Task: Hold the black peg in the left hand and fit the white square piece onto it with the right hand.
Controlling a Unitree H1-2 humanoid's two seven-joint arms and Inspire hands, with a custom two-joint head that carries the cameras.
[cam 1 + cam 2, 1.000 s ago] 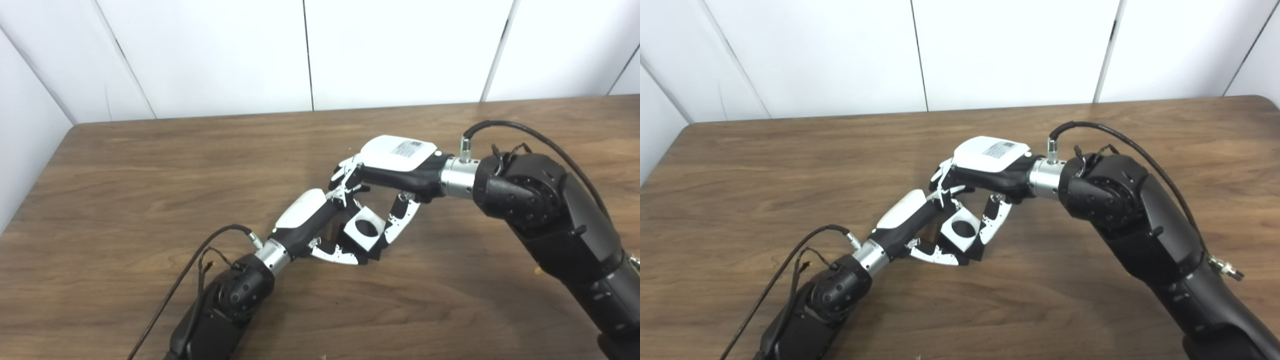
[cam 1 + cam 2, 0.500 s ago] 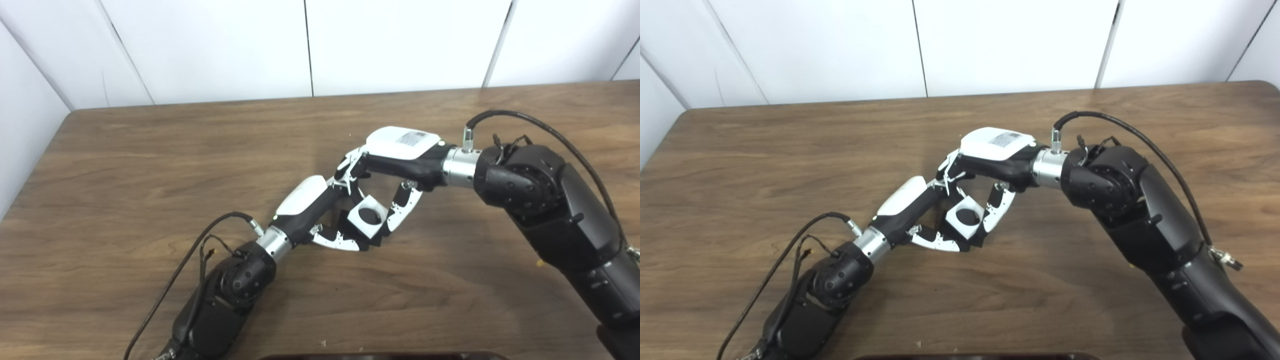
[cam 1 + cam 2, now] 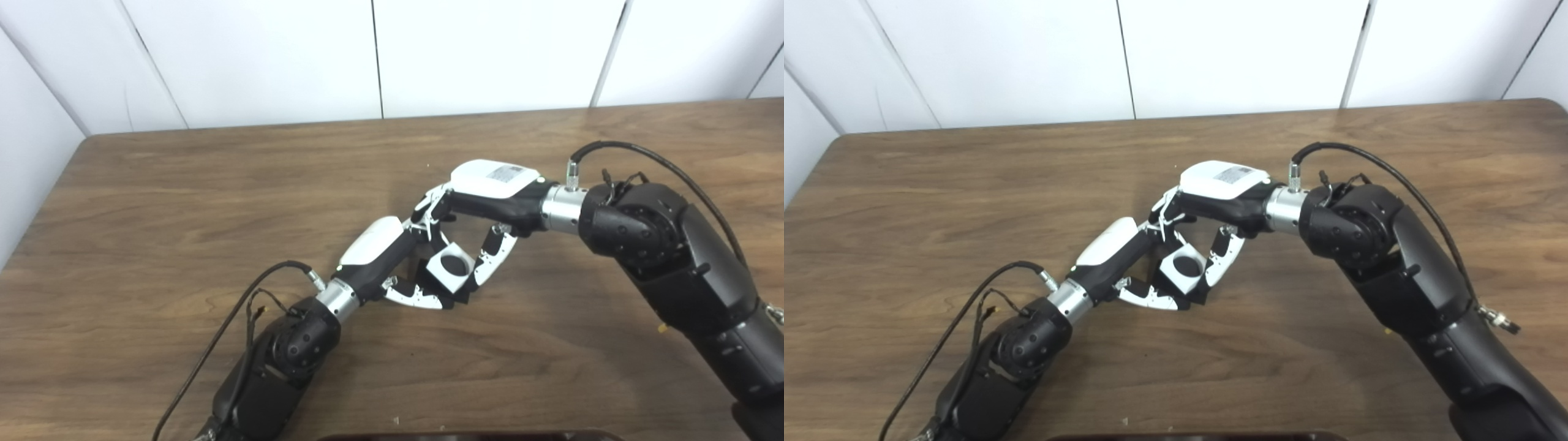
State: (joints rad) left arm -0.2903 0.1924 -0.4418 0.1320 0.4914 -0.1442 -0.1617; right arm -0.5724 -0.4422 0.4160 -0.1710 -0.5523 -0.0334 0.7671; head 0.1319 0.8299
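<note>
**Both hands meet at the table's middle**

The wooden table (image 3: 153, 202) carries only the arms; a dark edge (image 3: 465, 436) shows at its near edge. The right hand (image 3: 484, 202) pinches the white square piece (image 3: 452, 268), hole facing up, between thumb and fingers. The left hand (image 3: 392, 263) curls beneath it, touching; its peg is hidden. Since a second ago, both hands have barely shifted
</note>
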